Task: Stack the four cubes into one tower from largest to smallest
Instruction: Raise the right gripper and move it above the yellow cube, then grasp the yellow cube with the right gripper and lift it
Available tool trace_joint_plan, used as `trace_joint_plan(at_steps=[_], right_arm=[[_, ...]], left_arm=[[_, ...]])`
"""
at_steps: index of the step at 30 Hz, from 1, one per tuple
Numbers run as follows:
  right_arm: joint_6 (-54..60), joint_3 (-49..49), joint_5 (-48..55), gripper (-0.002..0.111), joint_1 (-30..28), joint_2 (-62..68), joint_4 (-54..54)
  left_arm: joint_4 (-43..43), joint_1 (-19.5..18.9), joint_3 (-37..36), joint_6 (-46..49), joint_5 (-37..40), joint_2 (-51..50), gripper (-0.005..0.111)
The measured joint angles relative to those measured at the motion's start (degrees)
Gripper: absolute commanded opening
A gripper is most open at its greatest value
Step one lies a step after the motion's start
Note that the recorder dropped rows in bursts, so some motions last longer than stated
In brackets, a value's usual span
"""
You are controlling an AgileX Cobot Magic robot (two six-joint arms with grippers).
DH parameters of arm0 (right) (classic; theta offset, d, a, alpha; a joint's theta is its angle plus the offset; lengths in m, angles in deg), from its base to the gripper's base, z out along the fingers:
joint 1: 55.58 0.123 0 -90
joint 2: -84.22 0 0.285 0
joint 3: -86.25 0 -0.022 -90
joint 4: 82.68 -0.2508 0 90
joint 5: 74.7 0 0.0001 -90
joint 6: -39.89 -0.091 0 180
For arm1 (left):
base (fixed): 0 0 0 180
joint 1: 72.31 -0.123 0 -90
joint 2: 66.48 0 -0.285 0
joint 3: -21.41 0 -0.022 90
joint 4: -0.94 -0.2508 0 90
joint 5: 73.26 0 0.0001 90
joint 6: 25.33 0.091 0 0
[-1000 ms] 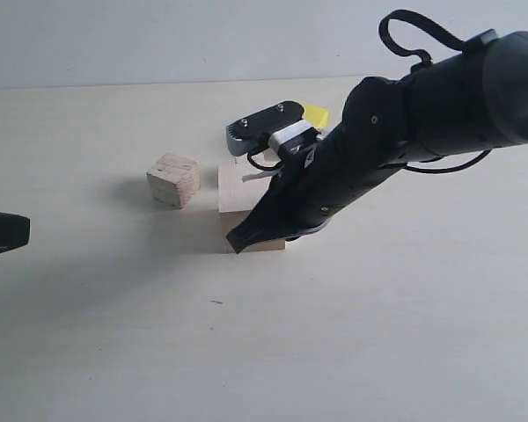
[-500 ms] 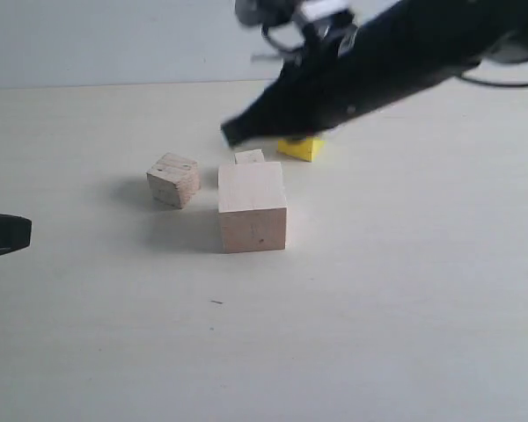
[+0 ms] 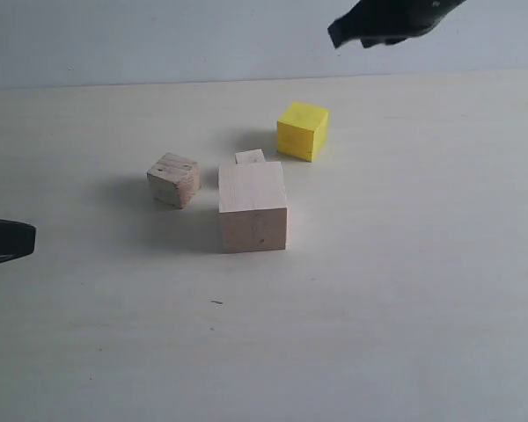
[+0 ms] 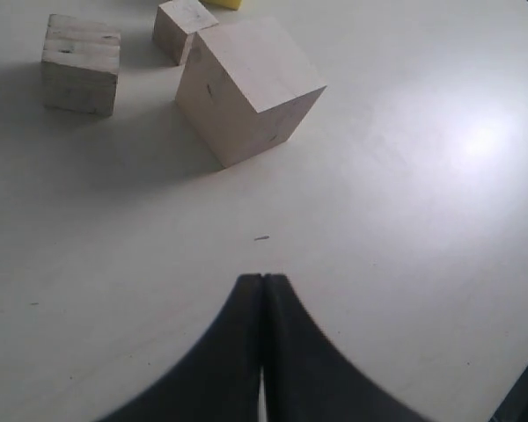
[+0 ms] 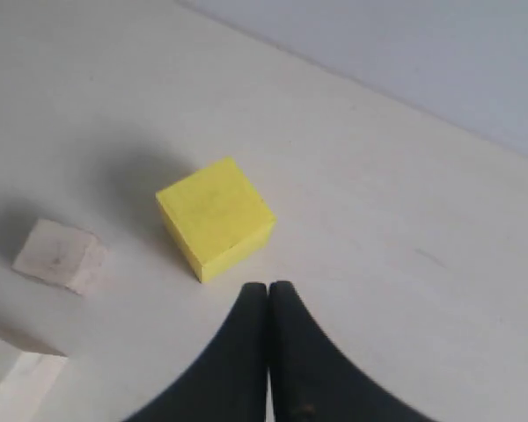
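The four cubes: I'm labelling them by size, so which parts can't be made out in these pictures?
The smallest wooden cube: exterior view, the largest pale cube hides all but its top.
The yellow cube: left wrist view, the picture's edge leaves only a sliver.
The largest pale cube: right wrist view, the edge cuts off all but a corner.

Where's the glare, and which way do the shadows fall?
Left wrist view: one bright glare patch on the pale table. Exterior view: no glare; soft shadows spread to the left of the large pale wooden cube and the medium raw wooden cube. Right wrist view: the bright yellow cube is sharp, with a soft dark shadow beside it.
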Motion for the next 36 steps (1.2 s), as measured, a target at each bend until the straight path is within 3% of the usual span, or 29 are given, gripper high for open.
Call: trace_joint_plan(at_steps=[3,7,12,15,24,29,36], right_arm=[[1.7,-3.6,0.9,0.002,0.0,7.4,1.2],[6.2,-6.6,1.0,0.023,0.0,11.5,0.1],[15.4,-7.8,-0.8,0.074,0.0,13.9,-6.0],[18.5,-7.9,-3.2,0.091,0.0,15.1,-7.9],[26.0,-10.4,-5.9,0.092,0.0,19.7,-13.6],[36.7,-14.9,-3.2,0.092,0.0,24.0,-18.1],[41.0,-21.1,0.1,0.092,0.0,29.8,-18.7]], left_arm=[[0.0,0.0,0.0,0.0,0.0,0.0,0.000],[0.0,0.0,0.0,0.0,0.1,0.0,0.000],[0.0,0.0,0.0,0.0,0.5,0.0,0.000],[-0.3,0.0,0.0,0.0,0.5,0.0,0.000],[-1.1,0.0,0.0,0.0,0.5,0.0,0.000],[-1.1,0.0,0.0,0.0,1.1,0.0,0.000],[-2.6,0.0,0.0,0.0,3.1,0.0,0.000]])
